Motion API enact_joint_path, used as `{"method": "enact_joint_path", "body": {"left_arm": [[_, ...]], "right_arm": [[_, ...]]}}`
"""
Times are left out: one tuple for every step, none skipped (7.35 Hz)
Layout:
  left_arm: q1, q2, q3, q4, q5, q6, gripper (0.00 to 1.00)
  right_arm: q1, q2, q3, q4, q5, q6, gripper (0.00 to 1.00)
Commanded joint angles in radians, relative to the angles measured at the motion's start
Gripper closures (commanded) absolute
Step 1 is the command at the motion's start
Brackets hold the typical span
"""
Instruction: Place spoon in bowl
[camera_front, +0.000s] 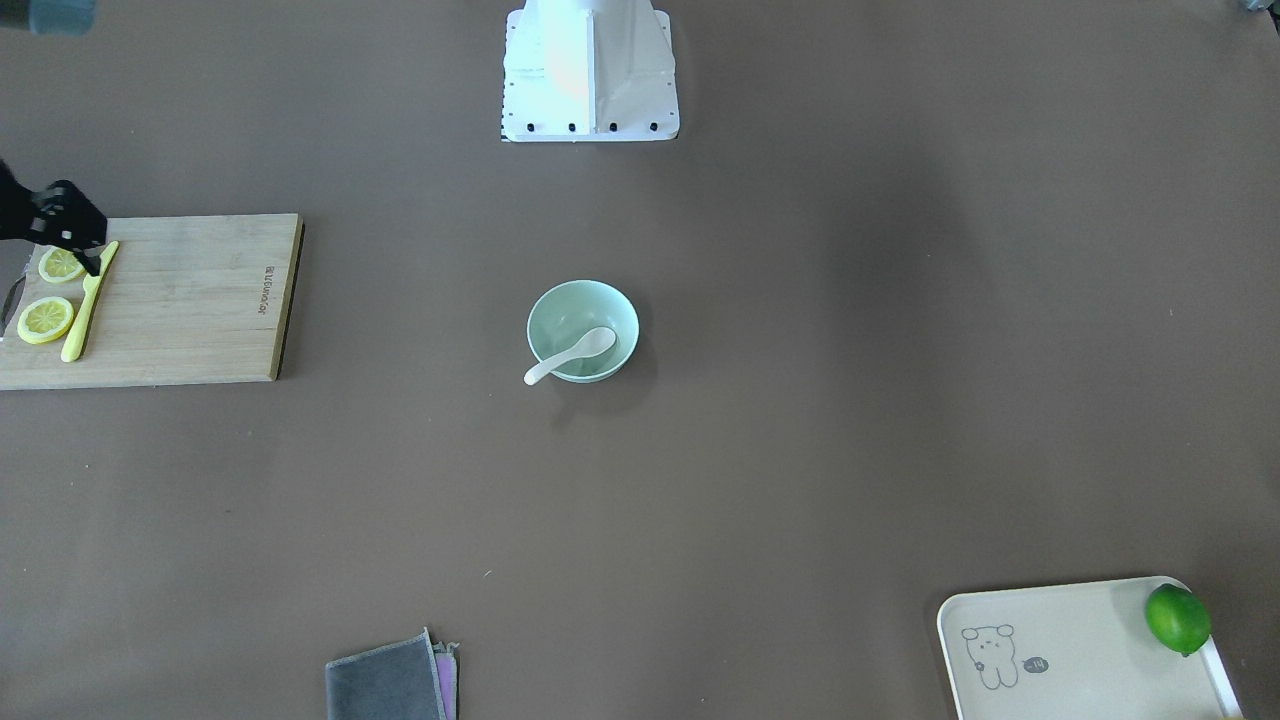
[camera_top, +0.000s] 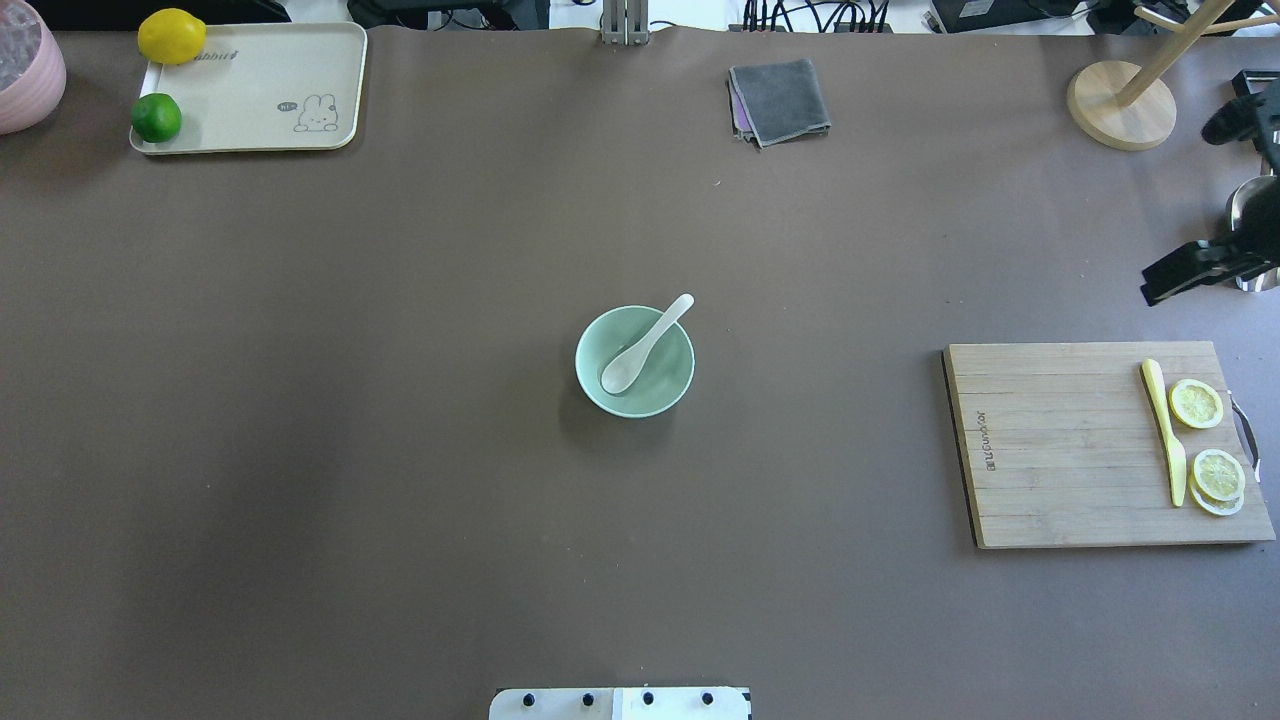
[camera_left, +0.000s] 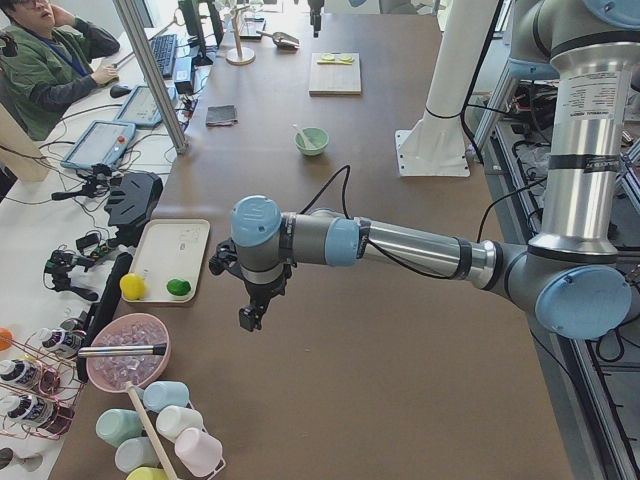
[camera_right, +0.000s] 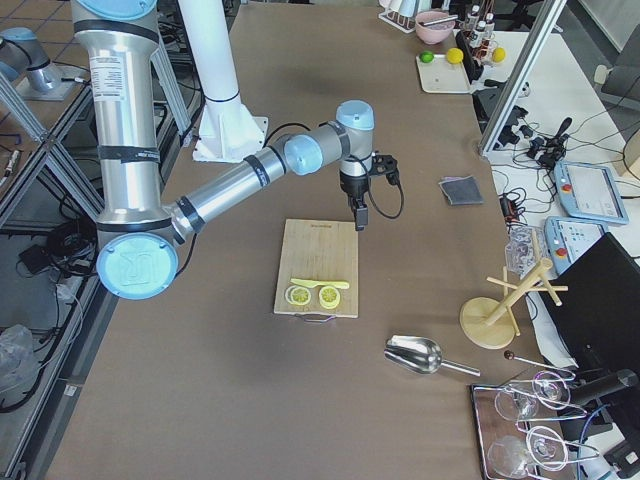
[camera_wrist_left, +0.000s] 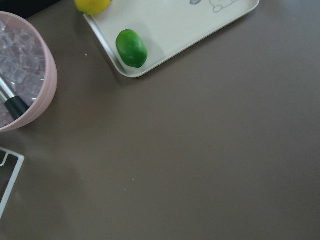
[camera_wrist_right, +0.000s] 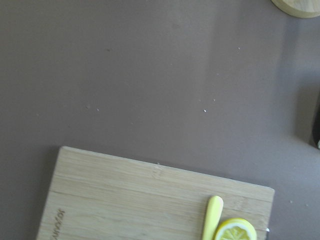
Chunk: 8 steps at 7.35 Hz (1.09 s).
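The spoon lies in the bowl at the middle of the table. Its scoop rests low inside the bowl. The handle slants up over the rim, pointing away from the robot and toward its right, so the long axis runs diagonally and the handle's end overhangs the bowl's edge.

The right gripper hangs in the air near the cutting board, well apart from the bowl. Its fingers are wide open with nothing between them. The yellow knife lies on the board.

The left gripper hangs over the table near the tray. I cannot tell its opening from the side view.
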<state>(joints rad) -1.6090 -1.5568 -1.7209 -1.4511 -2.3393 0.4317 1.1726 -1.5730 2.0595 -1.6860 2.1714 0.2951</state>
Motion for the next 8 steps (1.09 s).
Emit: {"method": "enact_joint_path", "body": {"left_arm": [[-0.037,0.055,0.049,-0.075,0.002,-0.022,0.00],[-0.038,0.061,0.044,-0.074,-0.005,-0.024,0.00],[-0.042,0.066,0.032,-0.077,-0.008,-0.022,0.00],[-0.055,0.075,0.015,-0.083,-0.018,-0.021,0.00],[-0.063,0.096,-0.003,-0.075,-0.044,-0.018,0.00],[-0.066,0.153,-0.031,-0.089,-0.035,-0.013,0.00],[-0.068,0.165,-0.051,-0.092,-0.006,-0.011,0.00],[-0.068,0.168,-0.068,-0.092,-0.006,-0.011,0.00]], "right_arm": [[0.226,-0.137,-0.102,0.006,0.142,-0.366,0.00],[0.284,-0.172,-0.149,0.008,0.139,-0.407,0.00],[0.347,-0.176,-0.209,0.009,0.142,-0.409,0.00],[0.419,-0.177,-0.232,0.009,0.143,-0.433,0.00],[0.471,-0.214,-0.234,0.009,0.155,-0.500,0.00],[0.519,-0.232,-0.228,0.009,0.189,-0.545,0.00],[0.532,-0.242,-0.225,0.009,0.191,-0.545,0.00],[0.532,-0.243,-0.225,0.009,0.192,-0.545,0.00]]}}
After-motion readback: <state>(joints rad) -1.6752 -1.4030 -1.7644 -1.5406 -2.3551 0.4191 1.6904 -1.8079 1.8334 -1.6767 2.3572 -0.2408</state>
